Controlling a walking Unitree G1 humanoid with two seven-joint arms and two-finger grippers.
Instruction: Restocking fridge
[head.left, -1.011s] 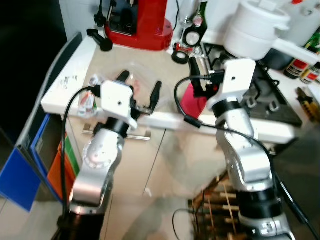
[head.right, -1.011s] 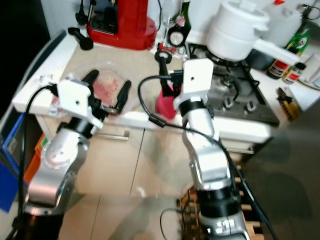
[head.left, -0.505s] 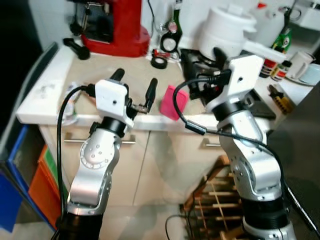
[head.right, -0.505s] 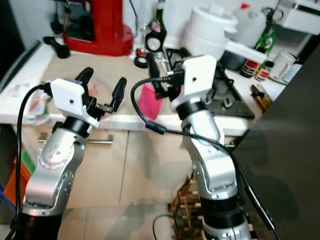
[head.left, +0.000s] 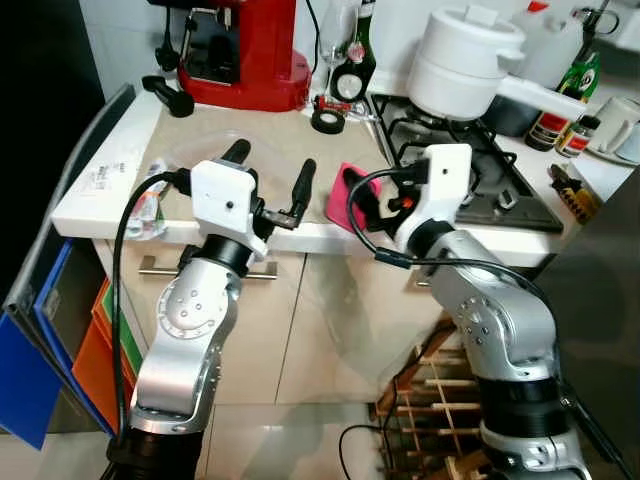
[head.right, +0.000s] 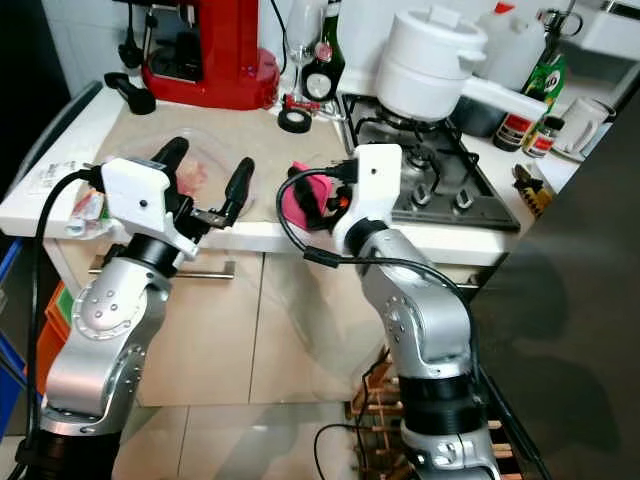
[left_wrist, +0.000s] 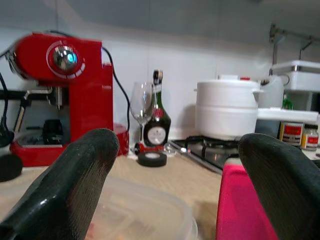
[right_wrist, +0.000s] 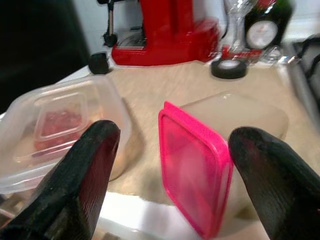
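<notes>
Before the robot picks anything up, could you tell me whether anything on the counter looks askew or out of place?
Yes: the pink-lidded container lies tipped on its side near the counter's front edge, its lid facing the open right gripper. The clear tub beside it sits flat, before the open left gripper.

On the counter stand two food containers: one clear plastic container (right_wrist: 60, 127) with reddish food inside and one tipped on its side with a pink lid (right_wrist: 196, 162). Behind them I count one red espresso machine (head.left: 245, 50), one roll of black tape (head.left: 326, 120), one wine glass (left_wrist: 142, 107) and one dark bottle (left_wrist: 157, 122) beside it. The hob carries one white pot (head.left: 465, 60), to its right stand one green bottle (head.left: 568, 85) and two small jars (head.right: 530, 135), and two grippers, the left gripper (head.left: 270, 170) and the right gripper (right_wrist: 175, 150), both spread wide, complete the count
</notes>
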